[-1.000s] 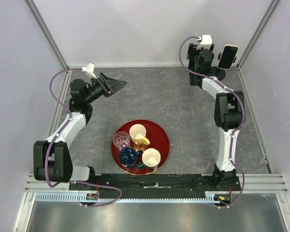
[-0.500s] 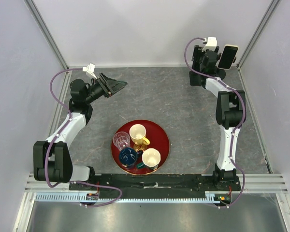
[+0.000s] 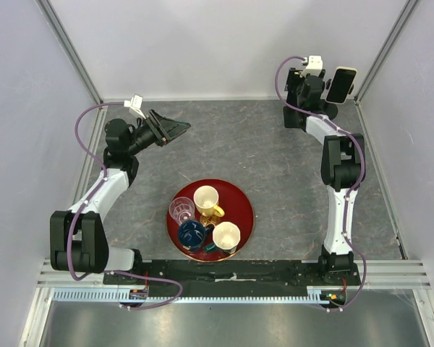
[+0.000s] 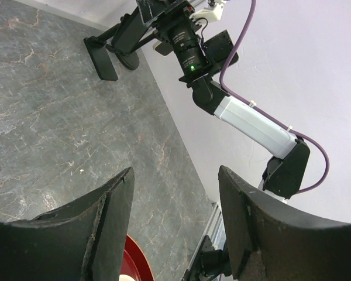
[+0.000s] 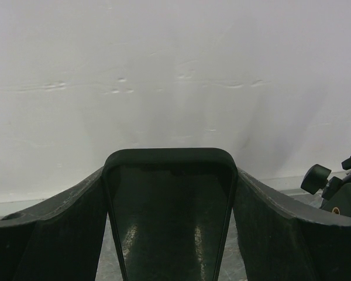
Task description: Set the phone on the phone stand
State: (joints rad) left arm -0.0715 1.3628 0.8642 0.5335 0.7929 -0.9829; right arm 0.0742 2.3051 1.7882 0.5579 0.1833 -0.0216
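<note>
1. Presently, the phone [image 3: 341, 84] is in the far right corner, raised off the table [image 3: 246, 144] in the stand's clamp.
2. Tool state, right side: the right gripper is clamped across a black slab's width. In the wrist view its fingers [image 5: 47, 234] bear on the two long edges, with no gap visible.
3. Tool state, left side: the left gripper [image 4: 175, 175] has its jaws apart with nothing between them. It hangs over the far left of the table, well apart from the work.
4. The phone stand [image 5: 346, 196] shows its black head and a knob at the right edge of the wrist view, just beside the slab. The phone is held in it.
5. Handling, as judged: a light, rigid slab. The glass face is slick and breakable, so pressure belongs on the pale rim at mid-length, leaving the lower end free for the clamp.
6. Orientation: the long axis stands near upright with a slight lean. The glossy screen faces back toward the arms and upward. Which end is the phone's top cannot be told.
</note>
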